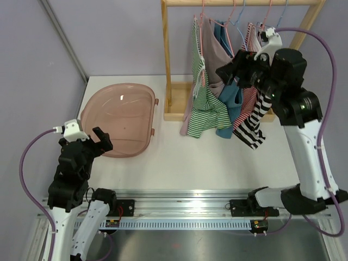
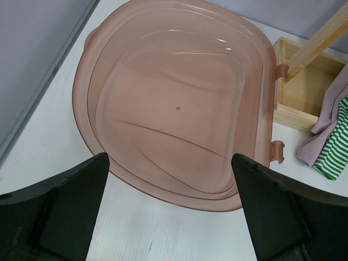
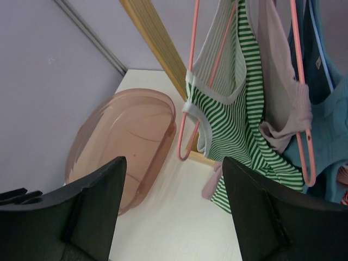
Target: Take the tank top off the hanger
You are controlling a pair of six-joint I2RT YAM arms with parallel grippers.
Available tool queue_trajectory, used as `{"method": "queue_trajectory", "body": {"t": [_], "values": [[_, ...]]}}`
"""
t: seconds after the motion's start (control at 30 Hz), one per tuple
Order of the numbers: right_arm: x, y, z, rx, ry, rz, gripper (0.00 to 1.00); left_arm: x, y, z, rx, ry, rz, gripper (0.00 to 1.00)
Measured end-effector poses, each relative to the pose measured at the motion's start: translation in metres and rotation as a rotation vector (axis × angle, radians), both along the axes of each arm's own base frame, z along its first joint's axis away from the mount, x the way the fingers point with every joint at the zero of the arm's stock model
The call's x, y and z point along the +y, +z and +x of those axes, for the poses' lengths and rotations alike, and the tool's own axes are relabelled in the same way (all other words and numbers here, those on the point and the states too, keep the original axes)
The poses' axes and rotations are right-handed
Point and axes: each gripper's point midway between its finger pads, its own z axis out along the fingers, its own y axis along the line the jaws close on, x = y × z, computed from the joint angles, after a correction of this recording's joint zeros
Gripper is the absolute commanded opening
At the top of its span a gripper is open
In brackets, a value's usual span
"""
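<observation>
Several tank tops hang on hangers from a wooden rack [image 1: 166, 54] at the back. The leftmost is a green-and-white striped tank top [image 1: 202, 103] [image 3: 239, 109] on a pink hanger [image 3: 187, 136], its hem resting on the table. My right gripper [image 1: 224, 72] [image 3: 174, 163] is raised beside the hanging tops, level with the upper part of them. It is open, holds nothing, and touches no cloth. Well above the table at the near left, my left gripper [image 1: 93, 142] [image 2: 169, 157] is open and empty, just short of the basin's near rim.
A pink translucent basin [image 1: 122, 117] [image 2: 174, 103] [image 3: 119, 141] lies empty on the white table, left of the rack. A mauve top [image 3: 280, 103], a blue top [image 1: 231, 98], a red-striped top [image 1: 247, 100] and a black-and-white striped top [image 1: 253, 125] hang to the right. The rack's base [image 2: 304, 92] adjoins the basin.
</observation>
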Motion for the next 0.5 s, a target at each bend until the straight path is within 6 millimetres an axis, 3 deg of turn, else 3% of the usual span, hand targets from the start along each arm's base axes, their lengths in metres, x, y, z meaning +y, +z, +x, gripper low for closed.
{"method": "queue_trajectory", "body": {"t": [0.17,0.4,0.5], "values": [[0.019,0.0,0.05,0.014,-0.021,-0.075,0.72,-0.001,-0.001,0.001,0.004,-0.001,-0.001,0.99],[0.057,-0.003,0.11,-0.022,-0.061,-0.181,0.57,-0.003,-0.004,0.003,0.016,-0.014,-0.003,0.99],[0.064,-0.015,0.134,-0.026,-0.103,-0.232,0.49,-0.004,-0.004,0.004,0.018,-0.018,-0.004,0.99]]}}
